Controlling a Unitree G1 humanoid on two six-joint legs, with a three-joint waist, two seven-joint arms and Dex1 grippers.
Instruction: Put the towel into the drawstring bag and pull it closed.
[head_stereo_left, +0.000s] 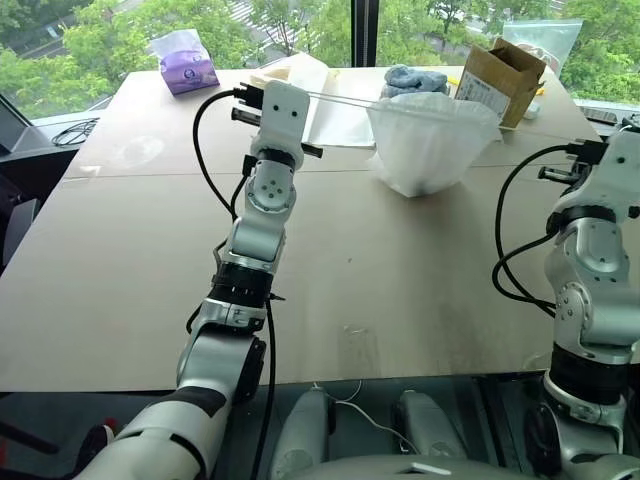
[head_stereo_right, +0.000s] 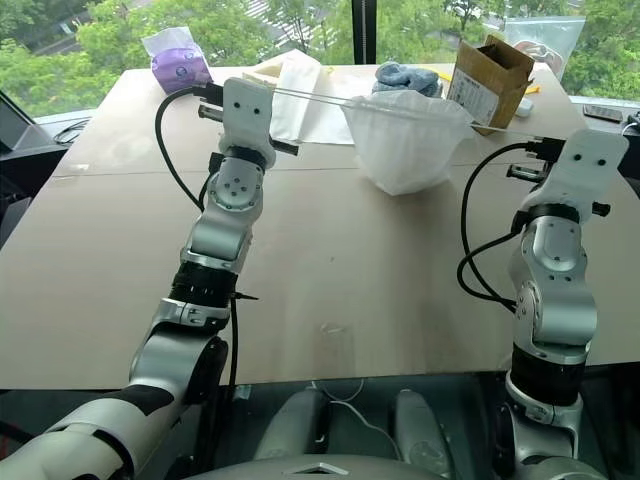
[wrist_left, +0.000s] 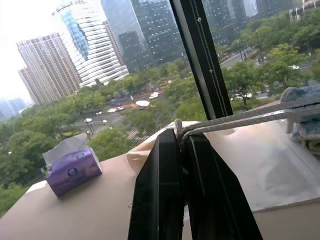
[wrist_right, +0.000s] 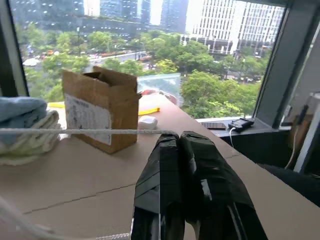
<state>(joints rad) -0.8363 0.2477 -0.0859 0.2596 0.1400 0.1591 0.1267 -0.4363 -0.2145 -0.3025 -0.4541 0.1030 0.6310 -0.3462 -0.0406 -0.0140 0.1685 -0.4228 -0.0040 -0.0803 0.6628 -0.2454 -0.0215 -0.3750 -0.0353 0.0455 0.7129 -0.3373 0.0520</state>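
Now the cords are taut: slip or tilt

Both tools pinch white cord: the left tool (wrist_left: 182, 145) and the right tool (wrist_right: 179, 140) each clamp a drawstring end, stretched either way from the drawstring bag (head_stereo_left: 430, 140) hanging above the bench (head_stereo_left: 400, 290). Presumably the towel is inside. Uneven pulling could tilt the bag, or a cord could slip free.

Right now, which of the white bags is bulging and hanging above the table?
The drawstring bag at the centre, its cords stretched to both sides. The flat white bags behind it lie flat.

Daylit brown table (head_stereo_left: 120, 260) before window (wrist_left: 150, 60), trees, towers outside.
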